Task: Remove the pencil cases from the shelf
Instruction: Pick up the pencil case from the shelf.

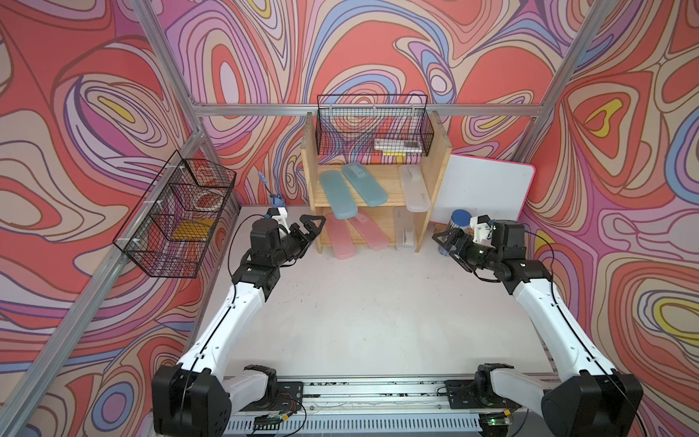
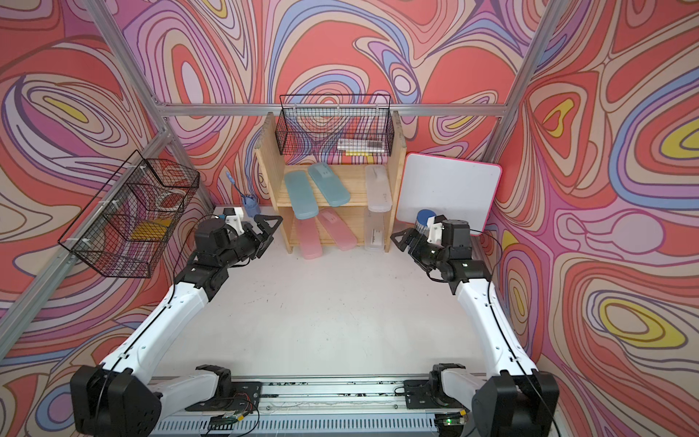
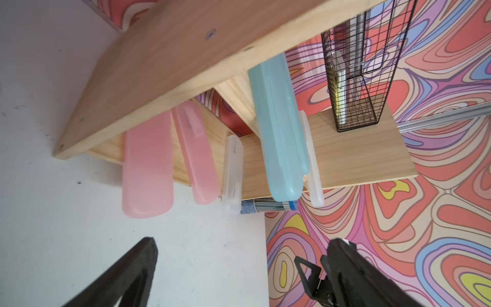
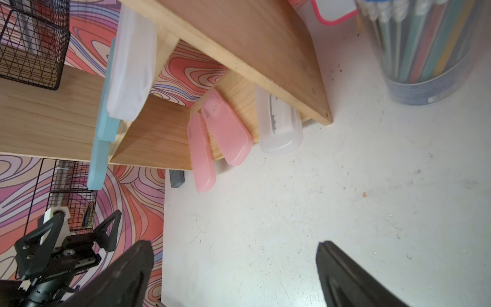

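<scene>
While six pencil cases (image 1: 337, 198) lie on the shelf (image 1: 435, 189), left gripper (image 1: 313, 221) and right gripper (image 1: 440, 244) are held open, empty; a case on the upper level must be reached next

Swirl-patterned red, pink and lilac walls (image 1: 378, 45), aluminium frame rails (image 1: 264, 109), scuffed white tabletop (image 1: 370, 302).

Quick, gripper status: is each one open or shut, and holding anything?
Left gripper: open, holding nothing.
Right gripper: open, holding nothing.
</scene>
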`<state>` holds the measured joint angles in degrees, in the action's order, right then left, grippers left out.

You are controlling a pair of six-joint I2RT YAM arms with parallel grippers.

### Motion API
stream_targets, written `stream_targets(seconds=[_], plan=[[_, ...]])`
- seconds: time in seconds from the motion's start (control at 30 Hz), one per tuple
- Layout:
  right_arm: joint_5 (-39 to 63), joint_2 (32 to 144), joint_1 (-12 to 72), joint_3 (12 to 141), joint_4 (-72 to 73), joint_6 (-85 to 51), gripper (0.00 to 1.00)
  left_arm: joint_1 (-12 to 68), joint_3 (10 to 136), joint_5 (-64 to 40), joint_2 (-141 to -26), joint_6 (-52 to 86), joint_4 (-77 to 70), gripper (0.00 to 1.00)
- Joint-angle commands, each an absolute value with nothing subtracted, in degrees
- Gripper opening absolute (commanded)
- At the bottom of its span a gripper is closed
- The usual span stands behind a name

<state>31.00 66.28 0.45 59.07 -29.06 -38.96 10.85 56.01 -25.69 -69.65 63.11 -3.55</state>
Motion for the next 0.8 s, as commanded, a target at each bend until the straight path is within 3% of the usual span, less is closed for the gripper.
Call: stream_targets(seconds=[0.0, 0.2, 0.77], plan=[[34.0, 64.6, 1.1, 58.1, -28.5, -40.5, 0.96, 12.8, 58.0, -24.0, -72.9, 68.5, -11.6, 0.99], [32.8, 62.7, 2.1, 58.5, -31.4, -39.0, 0.93, 14.7, 61.8, -23.1, -78.4, 69.6, -14.1, 0.93], [29.8, 57.1, 2.4, 54.8, -30.5, -39.8, 0.83, 16.4, 65.9, -25.0, -87.3, 73.4, -21.9, 0.55]])
